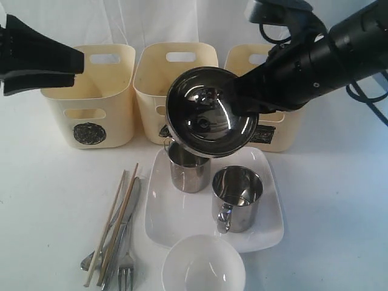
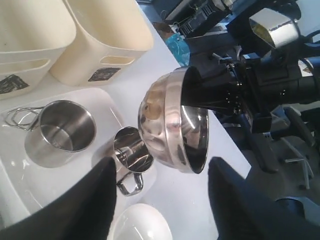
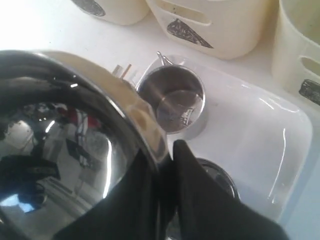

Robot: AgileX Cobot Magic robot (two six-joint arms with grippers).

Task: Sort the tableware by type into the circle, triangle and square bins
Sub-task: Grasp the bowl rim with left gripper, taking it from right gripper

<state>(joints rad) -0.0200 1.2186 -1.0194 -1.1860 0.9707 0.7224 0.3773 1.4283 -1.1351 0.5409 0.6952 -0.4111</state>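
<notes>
The right fingers (image 1: 251,97) are clenched on the rim of the steel bowl (image 1: 206,115), grasping it at the bowl's 3 o'clock edge. The bowl hangs tilted, clear of the tabletop (image 1: 36,200), over the 12 o'clock side of the white square plate (image 1: 270,227) and the steel mug (image 1: 189,176) standing there. The left fingers (image 1: 57,60) are released and empty. They sit at 10 o'clock near the circle bin (image 1: 97,103), well apart from the bowl.
</notes>
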